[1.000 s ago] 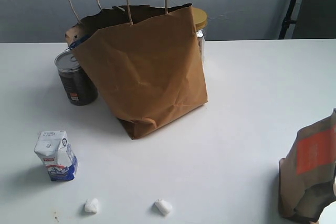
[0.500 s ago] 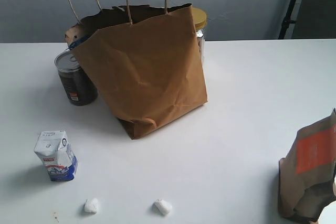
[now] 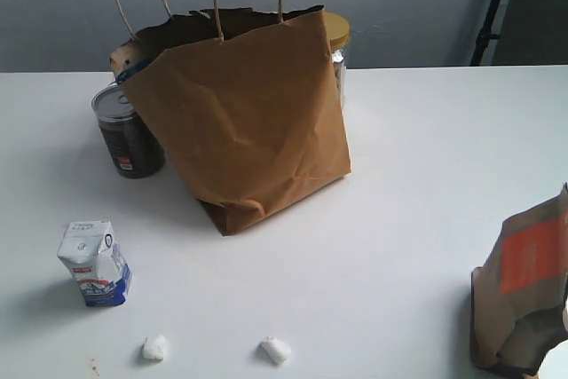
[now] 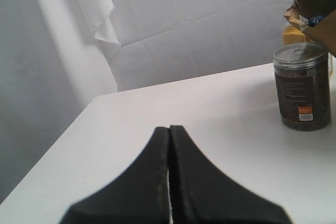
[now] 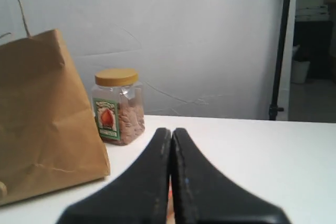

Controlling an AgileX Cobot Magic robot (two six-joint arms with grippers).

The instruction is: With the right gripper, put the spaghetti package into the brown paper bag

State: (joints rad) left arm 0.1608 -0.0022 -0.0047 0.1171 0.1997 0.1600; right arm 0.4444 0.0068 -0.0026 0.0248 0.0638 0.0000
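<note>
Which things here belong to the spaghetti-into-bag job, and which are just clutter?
Job: brown paper bag, right gripper (shut); spaghetti package not clearly visible.
Clutter: dark tin, yellow-lidded jar, small carton, brown pouch, white lumps.

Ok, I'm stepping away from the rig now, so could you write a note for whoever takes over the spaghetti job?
Left gripper: jaws shut, empty, facing the dark can.
Right gripper: jaws shut, empty, facing the brown paper bag and the yellow-lidded jar.
Bag stands upright and open on the table.
Spaghetti package: nowhere plainly visible; a blue bit at the bag's rim might be it, cannot tell.
Left to do: check inside the bag before calling it done.
</note>
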